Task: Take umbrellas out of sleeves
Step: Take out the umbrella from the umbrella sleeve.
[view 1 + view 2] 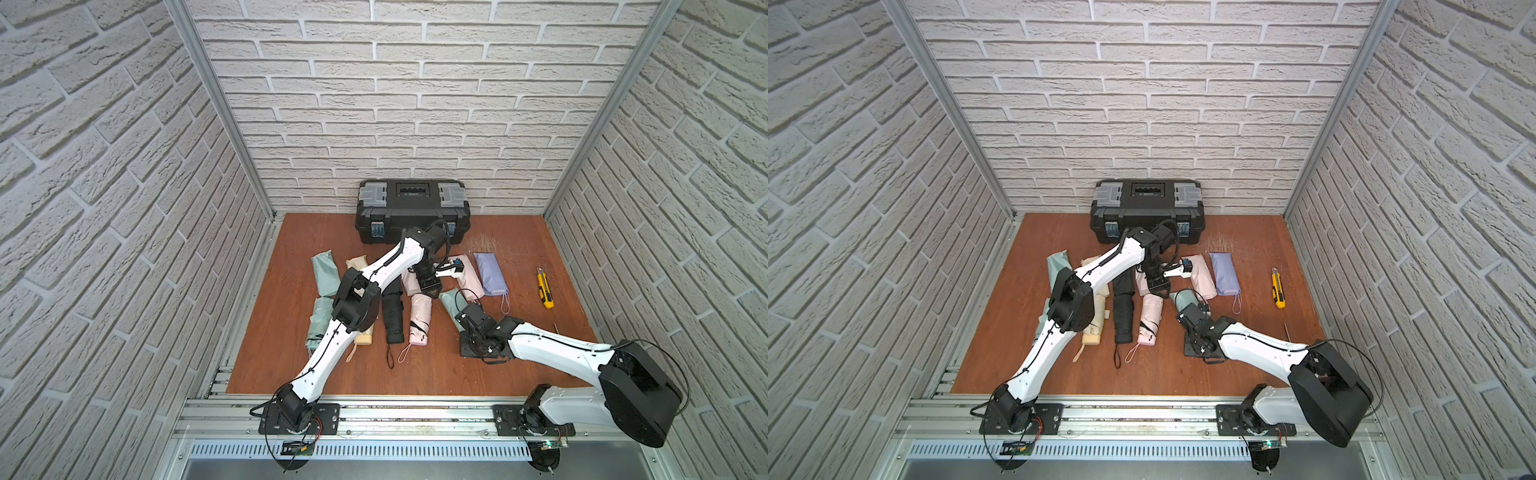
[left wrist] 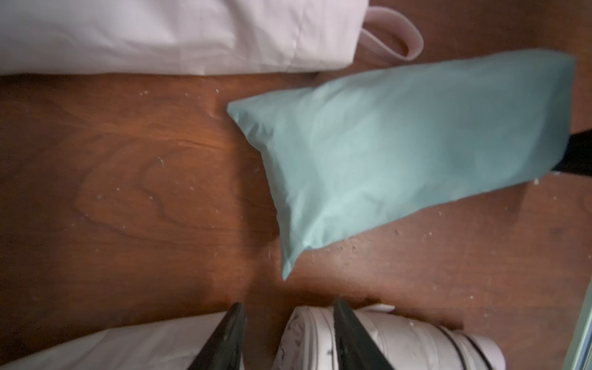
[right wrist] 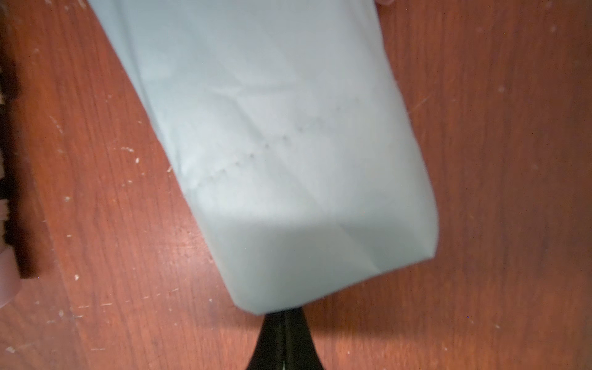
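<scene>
Mint sleeve point(image 3: 282, 144): right end effector point(image 3: 283, 315) pinching its end, fully closed.
Left end effector point(image 2: 288, 304): half-open, empty.
Technique: gripping fabric only.

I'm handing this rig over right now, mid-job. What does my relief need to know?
Left gripper: jaws apart over the tip of the pink umbrella, nothing gripped.
Right gripper: shut, pinching a corner of the mint sleeve. I cannot tell whether an umbrella is inside.
Done: the mint umbrella, cream umbrella, black umbrella and the pink one lie bare in a row.
Left: the pink sleeve and lavender sleeve look full, with loops poking out. Check the mint one too.
</scene>
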### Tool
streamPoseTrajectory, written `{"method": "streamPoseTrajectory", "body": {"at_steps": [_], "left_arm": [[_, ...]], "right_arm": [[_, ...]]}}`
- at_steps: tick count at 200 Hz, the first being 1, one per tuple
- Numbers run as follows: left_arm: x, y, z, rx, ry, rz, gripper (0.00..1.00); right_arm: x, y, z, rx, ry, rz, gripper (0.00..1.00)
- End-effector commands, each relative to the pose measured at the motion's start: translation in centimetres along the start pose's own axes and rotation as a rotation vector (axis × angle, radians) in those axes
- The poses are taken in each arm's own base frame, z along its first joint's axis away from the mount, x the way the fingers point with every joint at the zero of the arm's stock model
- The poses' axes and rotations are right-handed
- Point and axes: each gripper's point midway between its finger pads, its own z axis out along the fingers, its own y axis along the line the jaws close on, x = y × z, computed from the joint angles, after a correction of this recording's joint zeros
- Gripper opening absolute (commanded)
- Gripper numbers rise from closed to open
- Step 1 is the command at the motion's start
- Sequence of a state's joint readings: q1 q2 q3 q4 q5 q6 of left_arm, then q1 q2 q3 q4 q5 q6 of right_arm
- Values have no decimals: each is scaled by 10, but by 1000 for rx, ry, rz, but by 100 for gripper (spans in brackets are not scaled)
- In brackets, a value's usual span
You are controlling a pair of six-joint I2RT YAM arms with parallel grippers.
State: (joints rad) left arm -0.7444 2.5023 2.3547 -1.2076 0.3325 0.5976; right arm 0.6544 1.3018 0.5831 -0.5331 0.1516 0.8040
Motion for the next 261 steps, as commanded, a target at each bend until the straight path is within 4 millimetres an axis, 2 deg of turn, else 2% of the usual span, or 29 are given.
{"method": "streamPoseTrajectory", "body": {"at_steps": [1,56,95,195,261], "left_arm": [[-5,-6,-10,-13,-1,137,47],[-15,-1,3,-33,5,181,45],[-13,7,19,-75,62,186,44],[-18,3,37,-68,75,208,40],[-17,3,32,-77,80,221,10]], "right_arm": [[-3,1,-1,-18,-19,3,3],[-2,0,-1,-17,-19,3,3],[-3,1,-1,-17,-19,3,3],[-2,1,0,-18,-18,2,4],[-2,1,0,-16,-18,1,4]]}}
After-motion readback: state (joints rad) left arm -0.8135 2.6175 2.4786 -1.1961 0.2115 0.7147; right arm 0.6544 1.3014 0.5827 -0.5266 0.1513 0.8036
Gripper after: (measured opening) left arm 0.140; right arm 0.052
